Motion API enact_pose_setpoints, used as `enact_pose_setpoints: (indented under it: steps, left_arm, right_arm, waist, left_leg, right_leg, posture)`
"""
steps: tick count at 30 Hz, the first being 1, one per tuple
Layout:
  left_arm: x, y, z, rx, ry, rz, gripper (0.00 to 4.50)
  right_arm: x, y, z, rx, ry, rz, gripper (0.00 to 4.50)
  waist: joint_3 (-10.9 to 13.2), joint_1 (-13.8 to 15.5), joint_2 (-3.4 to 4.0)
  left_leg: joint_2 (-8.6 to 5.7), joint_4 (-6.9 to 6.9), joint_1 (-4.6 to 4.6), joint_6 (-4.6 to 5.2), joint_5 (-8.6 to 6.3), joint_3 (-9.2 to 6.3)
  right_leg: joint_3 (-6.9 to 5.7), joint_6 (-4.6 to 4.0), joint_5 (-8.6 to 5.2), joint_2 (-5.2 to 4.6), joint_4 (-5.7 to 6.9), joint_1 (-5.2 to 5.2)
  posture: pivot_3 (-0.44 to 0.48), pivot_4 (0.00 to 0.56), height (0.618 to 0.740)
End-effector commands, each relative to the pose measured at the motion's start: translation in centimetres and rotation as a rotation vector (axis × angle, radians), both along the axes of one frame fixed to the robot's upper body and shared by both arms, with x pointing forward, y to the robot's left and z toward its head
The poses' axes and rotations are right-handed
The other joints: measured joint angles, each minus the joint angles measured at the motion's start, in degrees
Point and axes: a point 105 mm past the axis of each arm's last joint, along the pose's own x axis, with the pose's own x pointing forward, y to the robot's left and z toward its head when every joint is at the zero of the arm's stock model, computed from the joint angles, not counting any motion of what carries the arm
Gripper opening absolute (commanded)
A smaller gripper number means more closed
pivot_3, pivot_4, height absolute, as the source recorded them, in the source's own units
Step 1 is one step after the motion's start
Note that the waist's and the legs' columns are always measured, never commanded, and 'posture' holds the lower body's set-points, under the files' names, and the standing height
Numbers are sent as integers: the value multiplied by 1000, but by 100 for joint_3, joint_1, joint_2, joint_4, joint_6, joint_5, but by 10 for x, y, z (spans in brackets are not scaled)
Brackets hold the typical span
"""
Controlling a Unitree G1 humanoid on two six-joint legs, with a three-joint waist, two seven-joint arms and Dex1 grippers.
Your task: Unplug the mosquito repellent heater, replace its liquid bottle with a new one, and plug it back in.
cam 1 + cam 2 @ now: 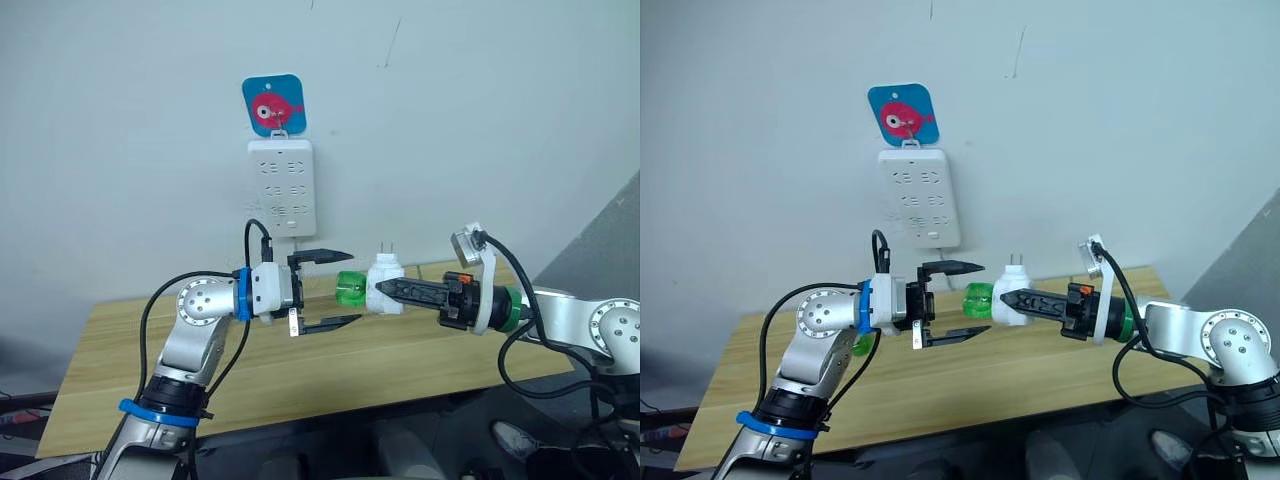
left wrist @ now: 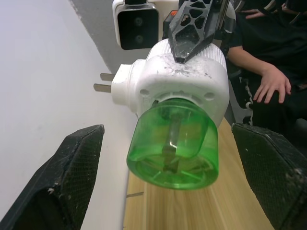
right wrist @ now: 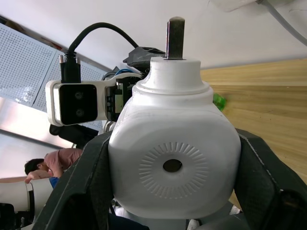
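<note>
My right gripper (image 1: 384,288) is shut on the white mosquito repellent heater (image 1: 386,284) and holds it in the air above the table, its two metal prongs (image 2: 106,82) pointing up. The green liquid bottle (image 2: 173,143) is still in the heater and sticks out toward my left gripper (image 1: 342,289). That gripper is open, with one finger above the bottle and one below, a gap on each side. In the right wrist view the heater's round vent hole (image 3: 172,166) faces the camera between the black fingers (image 3: 80,191).
A tall white power strip (image 1: 281,186) hangs on the wall under a blue and pink hook card (image 1: 273,104). The wooden table (image 1: 400,360) runs below both arms. Something small and green (image 1: 862,345) lies on it behind my left arm. A person's hand (image 2: 271,84) rests beyond the table.
</note>
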Motion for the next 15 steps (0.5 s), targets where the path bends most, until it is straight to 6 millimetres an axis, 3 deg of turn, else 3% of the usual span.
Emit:
enact_pose_setpoints:
  steps: [1,8,11,15]
  left_arm:
    - [-1,-6,7,-6,-28,-27,4300]
    - [1,-7,12,9,3,-47,2483]
    - [-1,-5,11,77,85,-86,2378]
    - [1,-1,3,257,523,-97,2373]
  right_arm:
    - [-4,4,15,26,-59,33,2970]
    - [-6,4,14,12,-73,41,2970]
    - [-7,4,14,-8,-97,52,2970]
    - [-19,8,10,-140,-230,155,2970]
  waist:
    - [0,-1,0]
    - [0,-4,0]
    - [0,-5,0]
    - [2,-38,3]
  left_leg:
    - [0,0,1,0,0,0]
    - [-3,0,1,0,0,5]
    - [-3,0,0,0,0,3]
    - [-3,0,0,0,0,-1]
  right_leg:
    - [0,2,-1,7,0,1]
    - [3,22,-13,12,-3,1]
    - [1,21,-12,12,-2,0]
    - [-1,24,-14,16,1,0]
  posture:
    - [-146,102,740]
    - [-148,101,740]
    - [-147,101,740]
    - [-138,101,740]
